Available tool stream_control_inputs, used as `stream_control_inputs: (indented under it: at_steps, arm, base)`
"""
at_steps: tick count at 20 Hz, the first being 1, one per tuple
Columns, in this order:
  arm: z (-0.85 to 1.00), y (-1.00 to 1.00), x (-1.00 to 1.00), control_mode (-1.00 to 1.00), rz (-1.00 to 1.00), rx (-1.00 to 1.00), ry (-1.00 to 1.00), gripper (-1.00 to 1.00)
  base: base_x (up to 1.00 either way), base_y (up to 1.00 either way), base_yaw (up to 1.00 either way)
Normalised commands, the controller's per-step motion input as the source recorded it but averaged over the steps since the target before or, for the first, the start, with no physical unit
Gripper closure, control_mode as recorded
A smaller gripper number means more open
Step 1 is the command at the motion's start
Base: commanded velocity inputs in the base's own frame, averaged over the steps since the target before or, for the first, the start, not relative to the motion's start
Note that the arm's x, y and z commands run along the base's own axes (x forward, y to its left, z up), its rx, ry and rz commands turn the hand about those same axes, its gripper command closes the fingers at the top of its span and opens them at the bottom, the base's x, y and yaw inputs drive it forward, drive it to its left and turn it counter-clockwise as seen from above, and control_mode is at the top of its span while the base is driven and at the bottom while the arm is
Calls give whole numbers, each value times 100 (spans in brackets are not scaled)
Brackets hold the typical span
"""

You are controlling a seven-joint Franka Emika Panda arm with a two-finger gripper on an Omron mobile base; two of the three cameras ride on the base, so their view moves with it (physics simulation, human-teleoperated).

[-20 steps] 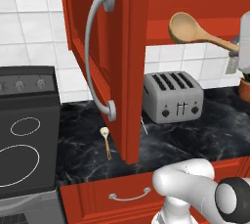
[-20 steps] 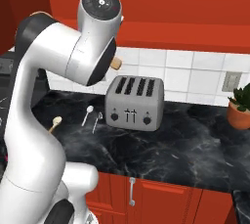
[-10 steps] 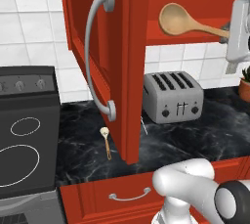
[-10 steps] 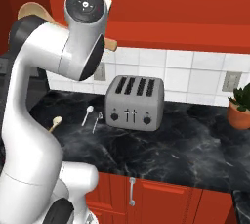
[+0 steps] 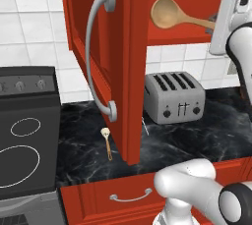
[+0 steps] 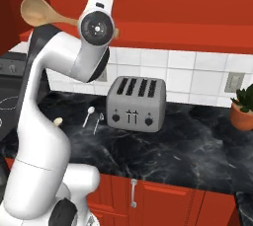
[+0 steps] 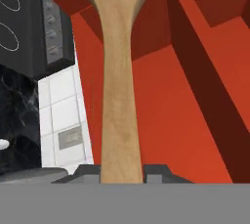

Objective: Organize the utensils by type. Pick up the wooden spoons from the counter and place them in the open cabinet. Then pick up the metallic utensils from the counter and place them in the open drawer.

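Red cabinet (image 5: 98, 47) standing open above the counter (image 5: 197, 130), gripper (image 5: 214, 21) clamping a wooden spoon (image 5: 170, 14) by its handle, bowl hanging just past the shelf's front edge.

Glossy white arm (image 6: 44, 136), rounded segments, dark joints
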Motion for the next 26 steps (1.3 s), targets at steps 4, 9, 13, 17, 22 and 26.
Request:
stream_control_inputs:
  at_steps: [4, 9, 13, 17, 22, 26]
  arm:
    - [24, 0, 58, -100, 10, 0, 0, 100]
    - [6, 1, 49, -100, 10, -1, 0, 100]
    - [0, 7, 62, -100, 3, -5, 0, 100]
    - [0, 3, 59, -100, 1, -2, -2, 100]
    - [-1, 6, 48, -100, 0, 0, 0, 100]
    - [-25, 3, 19, -100, 0, -3, -4, 100]
  base:
    - [0, 0, 0]
    - [0, 0, 0]
    - [0, 0, 0]
    - [0, 0, 0]
    - [0, 0, 0]
    - [0, 0, 0]
